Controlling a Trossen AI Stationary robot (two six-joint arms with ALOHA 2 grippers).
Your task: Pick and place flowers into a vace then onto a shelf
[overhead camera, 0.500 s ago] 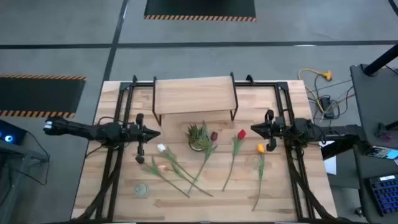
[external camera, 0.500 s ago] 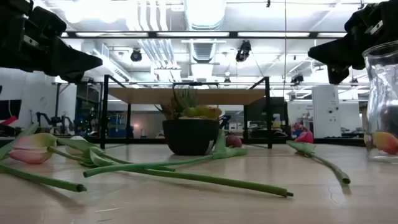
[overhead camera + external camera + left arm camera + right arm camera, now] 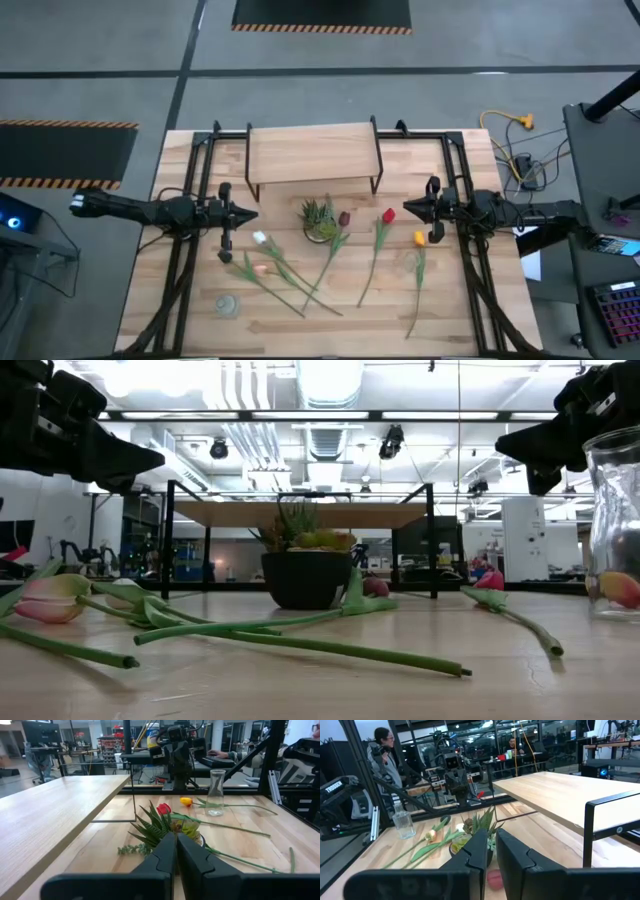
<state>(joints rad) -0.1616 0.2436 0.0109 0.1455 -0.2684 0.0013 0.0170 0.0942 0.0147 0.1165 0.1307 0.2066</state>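
Observation:
Several tulips lie flat on the table near the potted plant: white [image 3: 260,238], pink [image 3: 262,268], maroon [image 3: 344,218], red [image 3: 388,215] and yellow [image 3: 419,238], their stems running toward the near edge. One clear glass vase [image 3: 228,305] stands near the left front. A second vase [image 3: 216,800] stands upright by the yellow tulip's stem. The shelf [image 3: 310,152] stands on its black legs at the far side. My left gripper [image 3: 250,213] hovers shut, left of the flowers. My right gripper [image 3: 408,209] hovers shut on their right. Both are above the table, facing each other.
A small spiky plant in a dark pot [image 3: 318,220] stands mid-table in front of the shelf, between the two grippers. Black frame rails [image 3: 190,250] run along both table sides. A person [image 3: 384,750] stands beyond the table. Bare tabletop [image 3: 300,330] lies near the front edge.

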